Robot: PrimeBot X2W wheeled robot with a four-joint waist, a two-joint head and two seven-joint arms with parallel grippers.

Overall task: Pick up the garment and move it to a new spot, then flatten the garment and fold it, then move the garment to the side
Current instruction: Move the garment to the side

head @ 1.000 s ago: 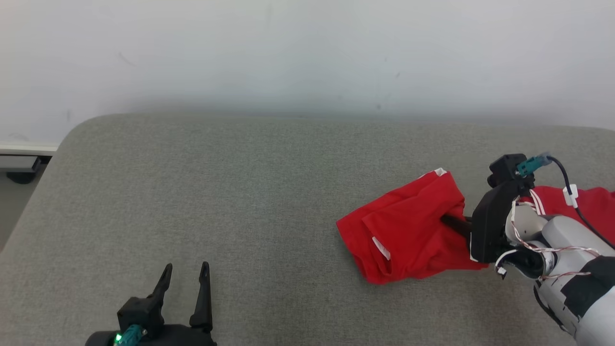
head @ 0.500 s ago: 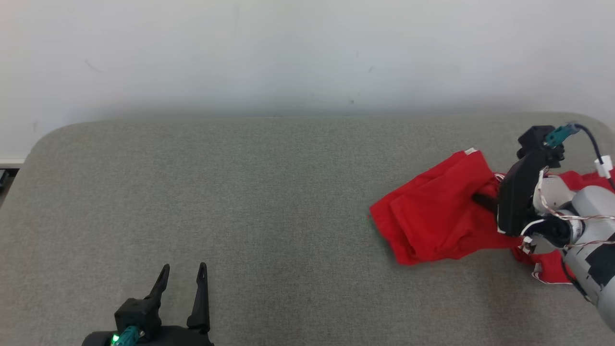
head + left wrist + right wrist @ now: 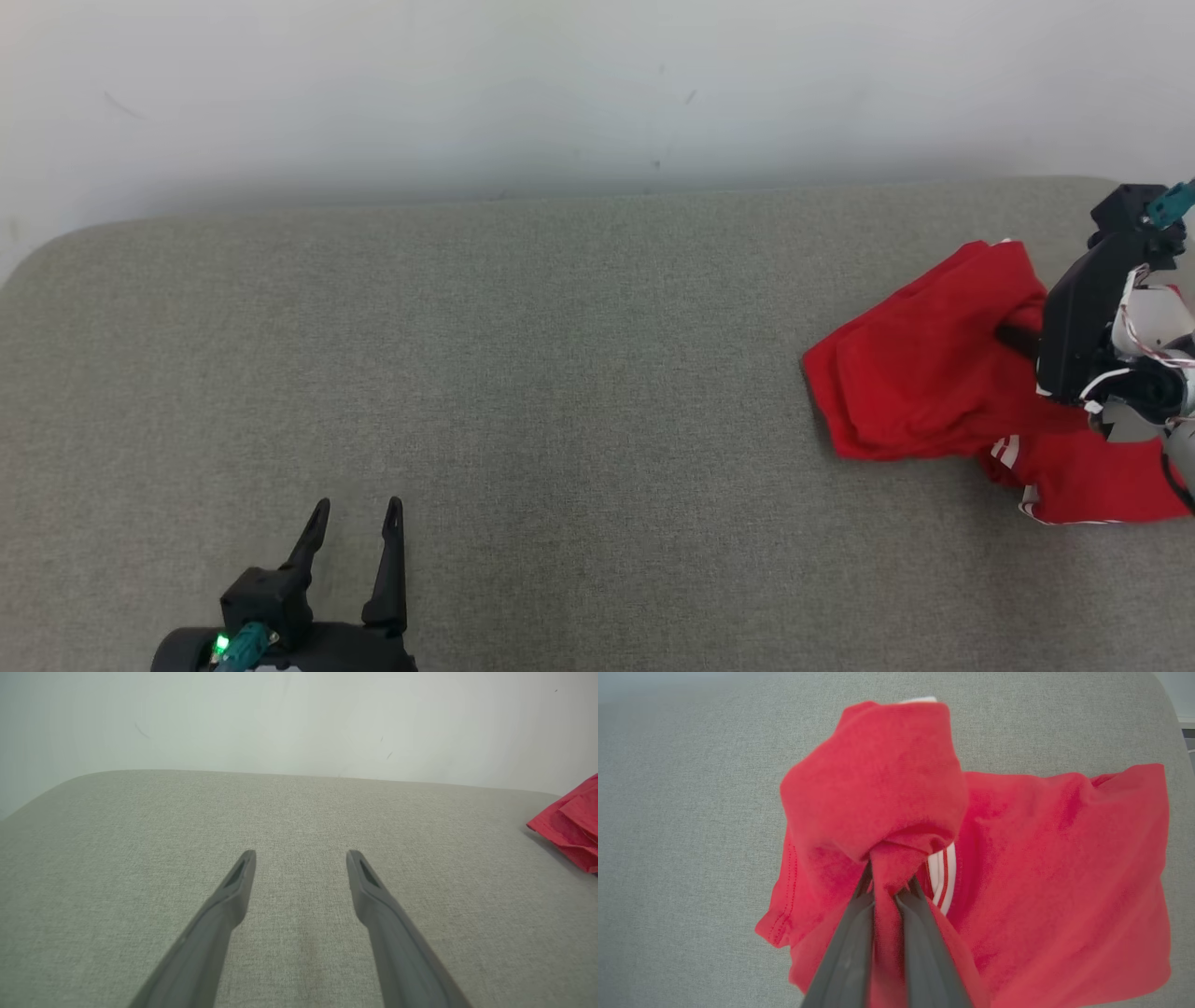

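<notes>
Head: your left fingers [image 3: 388,560] are spread wide and empty, low left over the pad [image 3: 560,373]; right fingers [image 3: 1018,338] are buried in a red garment [image 3: 920,373] at far right. Left wrist: nothing between the fingers, garment at right edge. Right wrist: fingers pinched tight on a garment fold, rest hangs from them

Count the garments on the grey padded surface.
2: a crumpled red fabric garment pinched by the right hand, and another red one with white stripes at the grey padded surface's right end. Folds may hide more.
</notes>
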